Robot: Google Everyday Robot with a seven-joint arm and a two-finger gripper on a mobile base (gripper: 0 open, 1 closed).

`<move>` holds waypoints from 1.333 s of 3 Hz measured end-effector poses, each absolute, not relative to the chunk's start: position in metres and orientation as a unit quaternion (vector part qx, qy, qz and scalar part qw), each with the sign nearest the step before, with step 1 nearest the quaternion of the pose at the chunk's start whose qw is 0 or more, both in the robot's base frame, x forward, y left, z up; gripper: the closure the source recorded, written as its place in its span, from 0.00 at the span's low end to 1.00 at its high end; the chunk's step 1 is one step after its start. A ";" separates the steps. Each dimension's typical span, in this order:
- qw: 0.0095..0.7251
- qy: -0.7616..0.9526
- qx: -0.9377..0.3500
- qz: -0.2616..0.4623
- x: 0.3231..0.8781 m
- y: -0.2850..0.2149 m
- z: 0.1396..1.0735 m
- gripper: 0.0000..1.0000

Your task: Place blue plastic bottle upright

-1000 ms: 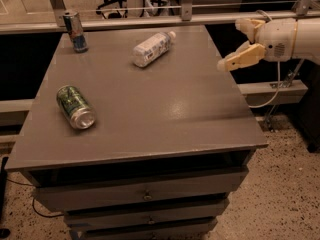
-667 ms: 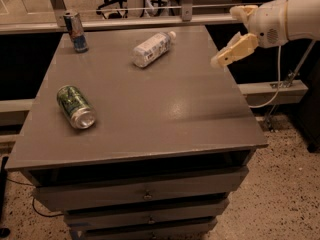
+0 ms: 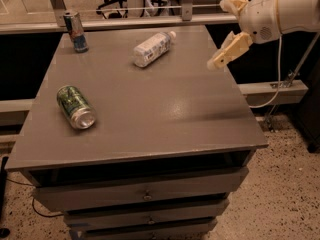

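Observation:
The blue plastic bottle [image 3: 151, 48] lies on its side at the back middle of the grey table [image 3: 150, 114], its white cap pointing to the back right. My gripper [image 3: 218, 34] hangs in the air above the table's right edge, to the right of the bottle and apart from it. Its cream fingers [image 3: 229, 50] are spread open and hold nothing.
A green drink can [image 3: 76, 107] lies on its side at the left of the table. A slim blue-and-silver can [image 3: 76, 31] stands upright at the back left corner. A rail runs behind the table. Drawers [image 3: 145, 194] sit below the top. A cable hangs at the right.
My gripper has moved left and a little up, from off the table's right side to above its right edge. The bottle and cans have not moved.

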State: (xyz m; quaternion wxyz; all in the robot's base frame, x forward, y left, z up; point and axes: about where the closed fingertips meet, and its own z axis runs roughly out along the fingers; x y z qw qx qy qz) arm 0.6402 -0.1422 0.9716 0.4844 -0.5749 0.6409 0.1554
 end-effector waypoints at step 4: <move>0.371 0.421 -0.827 -0.024 0.692 -0.088 0.943 0.00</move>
